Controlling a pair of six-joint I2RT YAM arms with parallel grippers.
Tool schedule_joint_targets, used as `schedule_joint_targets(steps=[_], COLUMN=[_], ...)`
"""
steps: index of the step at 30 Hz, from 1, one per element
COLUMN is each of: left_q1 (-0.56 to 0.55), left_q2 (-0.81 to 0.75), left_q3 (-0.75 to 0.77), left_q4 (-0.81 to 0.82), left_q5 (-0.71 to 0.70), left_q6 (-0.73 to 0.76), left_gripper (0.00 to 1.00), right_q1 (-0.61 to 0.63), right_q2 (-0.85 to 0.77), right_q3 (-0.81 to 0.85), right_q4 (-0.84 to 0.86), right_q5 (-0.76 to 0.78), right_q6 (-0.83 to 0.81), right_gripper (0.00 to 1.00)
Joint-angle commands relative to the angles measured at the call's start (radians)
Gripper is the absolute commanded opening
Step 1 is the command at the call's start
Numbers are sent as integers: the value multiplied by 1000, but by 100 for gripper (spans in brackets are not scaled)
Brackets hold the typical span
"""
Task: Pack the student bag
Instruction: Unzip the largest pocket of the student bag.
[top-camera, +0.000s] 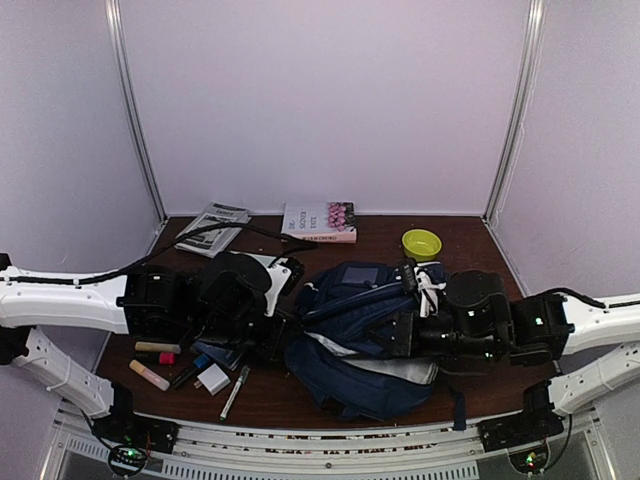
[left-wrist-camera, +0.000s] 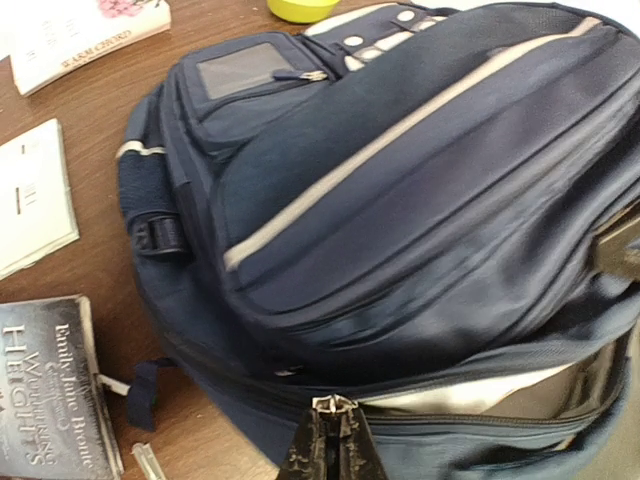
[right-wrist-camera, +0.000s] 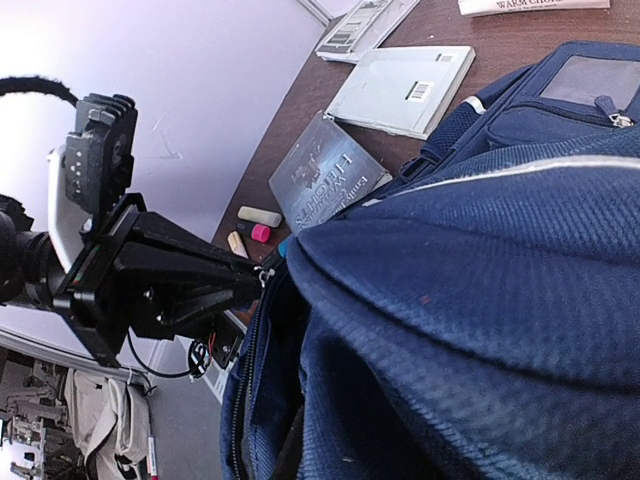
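The student bag (top-camera: 360, 350), navy blue with white trim, lies in the middle of the table, and its main zip is partly open onto grey lining (left-wrist-camera: 470, 385). My left gripper (left-wrist-camera: 335, 415) is shut on the metal zipper pull (left-wrist-camera: 335, 402) at the bag's near-left edge. It also shows in the right wrist view as the left gripper (right-wrist-camera: 240, 285), its tips at the zipper pull (right-wrist-camera: 262, 272). My right gripper (top-camera: 400, 335) presses into the bag's right side. In the right wrist view bunched bag fabric (right-wrist-camera: 480, 300) hides its fingers, which are shut on it.
A grey Wuthering Heights book (left-wrist-camera: 45, 390) and a white booklet (left-wrist-camera: 35, 195) lie left of the bag. At the back are a flowered book (top-camera: 320, 220), a pamphlet (top-camera: 213, 228) and a yellow-green bowl (top-camera: 421, 243). Erasers (top-camera: 150, 375), markers and a pen (top-camera: 235, 392) sit front left.
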Motion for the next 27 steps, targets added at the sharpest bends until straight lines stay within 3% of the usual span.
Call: schedule_joint_targets(steps=[1, 11, 15, 27], left_q1=[32, 75, 143, 251], left_q2=[-61, -145, -86, 196], left_q3=[-24, -204, -231, -143], left_q4=[-35, 16, 122, 296], left_q5=[-59, -41, 8, -19], left_q6=[24, 17, 63, 181], left_gripper=[0, 0, 0, 0], right_q1=[-11, -119, -121, -136], right_q2=[-93, -189, -190, -243], right_q3=[43, 45, 82, 38], right_q4=[-54, -59, -55, 73], right_q5=[-58, -210, -287, -353], right_q6=[-81, -94, -99, 8], right_gripper=[0, 0, 0, 0])
